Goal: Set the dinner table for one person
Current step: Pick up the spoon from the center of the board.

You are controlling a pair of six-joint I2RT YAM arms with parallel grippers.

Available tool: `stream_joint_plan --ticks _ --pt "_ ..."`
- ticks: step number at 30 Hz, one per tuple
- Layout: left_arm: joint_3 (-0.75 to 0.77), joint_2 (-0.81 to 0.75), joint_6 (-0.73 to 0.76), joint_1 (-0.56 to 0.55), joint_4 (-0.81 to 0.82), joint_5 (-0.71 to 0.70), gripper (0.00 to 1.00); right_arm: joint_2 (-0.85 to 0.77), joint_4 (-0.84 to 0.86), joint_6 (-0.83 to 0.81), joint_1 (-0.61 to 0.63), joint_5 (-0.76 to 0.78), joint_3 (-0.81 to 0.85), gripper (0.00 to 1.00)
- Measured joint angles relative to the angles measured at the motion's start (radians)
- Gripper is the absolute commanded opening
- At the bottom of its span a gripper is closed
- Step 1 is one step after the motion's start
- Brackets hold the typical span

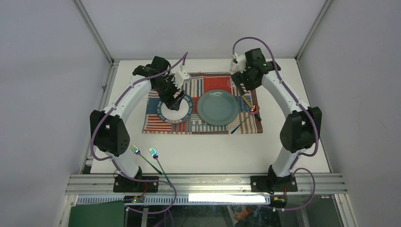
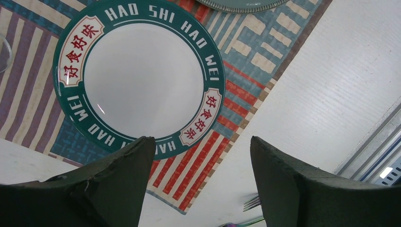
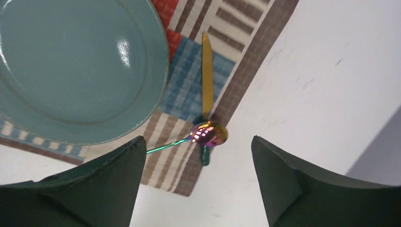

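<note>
The dinner table point(image 1: 213, 151) carries a striped patchwork placemat point(image 1: 156, 124). On the mat lie a teal plate point(image 1: 217, 107) and, to its left, a white plate with a green lettered rim point(image 2: 142, 80). My left gripper point(image 2: 201, 140) hovers open over that plate, holding nothing. A gold knife point(image 3: 207, 75) and an iridescent spoon point(image 3: 208, 133) lie crossed at the mat's right edge, right of the teal plate point(image 3: 75, 66). My right gripper point(image 3: 197, 138) stands open high over the mat's far right part and is empty. Two iridescent forks point(image 1: 144, 155) rest on the bare tabletop at the front left.
Aluminium frame rails point(image 1: 203, 182) run along the near edge by the arm bases. Grey walls close in the left, right and far sides. The left arm point(image 1: 127, 101) arches over the mat's left end, the right arm point(image 1: 283, 94) over its right end.
</note>
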Motion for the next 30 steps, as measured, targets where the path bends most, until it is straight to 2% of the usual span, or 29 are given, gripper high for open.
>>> stream_joint_plan --ticks 4,7,8,10,19,24,30 --pt "0.029 0.009 -0.005 0.000 -0.018 -0.005 0.75 0.021 -0.084 0.172 -0.101 -0.114 0.029 0.90" --pt "0.042 0.020 -0.013 0.000 -0.019 -0.015 0.75 0.049 -0.124 0.285 -0.192 -0.222 0.093 0.85" --pt "0.045 0.025 -0.017 0.000 -0.020 -0.019 0.75 0.052 -0.126 0.314 -0.213 -0.247 0.100 0.87" --pt "0.045 0.038 -0.029 0.000 -0.021 -0.026 0.75 0.056 -0.135 0.394 -0.256 -0.320 0.103 0.98" --pt "0.045 0.064 -0.066 0.006 -0.034 -0.092 0.74 0.190 -0.133 0.743 -0.313 -0.581 0.055 1.00" --pt "0.045 0.079 -0.089 0.006 -0.042 -0.132 0.73 0.235 -0.103 0.904 -0.283 -0.561 0.021 1.00" --pt "0.045 0.106 -0.110 0.006 -0.050 -0.159 0.73 0.186 -0.081 1.003 -0.215 -0.390 -0.115 1.00"
